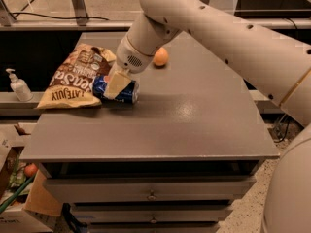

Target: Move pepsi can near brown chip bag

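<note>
The pepsi can (pixel 129 92) is dark blue and lies on its side on the grey table (pixel 194 120), touching the right edge of the brown chip bag (pixel 73 79). The bag lies flat at the table's left side, yellow band toward the front. My gripper (pixel 116 85) comes down from the upper right on a thick cream arm. It is opening at the can, with one cream finger (pixel 118 80) across the can's middle. The other finger is hidden behind the can.
A small orange fruit (pixel 161 57) sits on the table behind the gripper. A white soap bottle (pixel 18 86) stands on a lower ledge to the left. Cardboard boxes and another orange ball (pixel 30 170) lie on the floor at lower left. Drawers run under the tabletop.
</note>
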Motion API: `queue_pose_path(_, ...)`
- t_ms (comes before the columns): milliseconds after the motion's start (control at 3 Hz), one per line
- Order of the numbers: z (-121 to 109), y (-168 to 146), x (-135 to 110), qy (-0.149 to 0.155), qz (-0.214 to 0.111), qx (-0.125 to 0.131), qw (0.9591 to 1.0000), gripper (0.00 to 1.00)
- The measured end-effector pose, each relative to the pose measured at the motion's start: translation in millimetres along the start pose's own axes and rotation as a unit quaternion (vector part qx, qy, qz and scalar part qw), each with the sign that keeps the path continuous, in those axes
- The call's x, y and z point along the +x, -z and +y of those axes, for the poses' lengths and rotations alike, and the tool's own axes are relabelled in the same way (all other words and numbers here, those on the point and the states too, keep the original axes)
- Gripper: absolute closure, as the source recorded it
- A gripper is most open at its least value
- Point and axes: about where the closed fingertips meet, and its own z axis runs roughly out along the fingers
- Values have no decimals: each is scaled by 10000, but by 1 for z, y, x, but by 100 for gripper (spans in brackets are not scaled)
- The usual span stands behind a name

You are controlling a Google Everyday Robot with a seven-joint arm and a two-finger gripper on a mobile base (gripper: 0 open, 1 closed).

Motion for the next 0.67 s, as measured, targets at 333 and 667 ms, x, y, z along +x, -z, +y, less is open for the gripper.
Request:
queue_pose_path(333,-1,0,0,-1,-5,5,10000,36)
queue_pose_path(667,-3,2,1,-24,-11,28,10000,13)
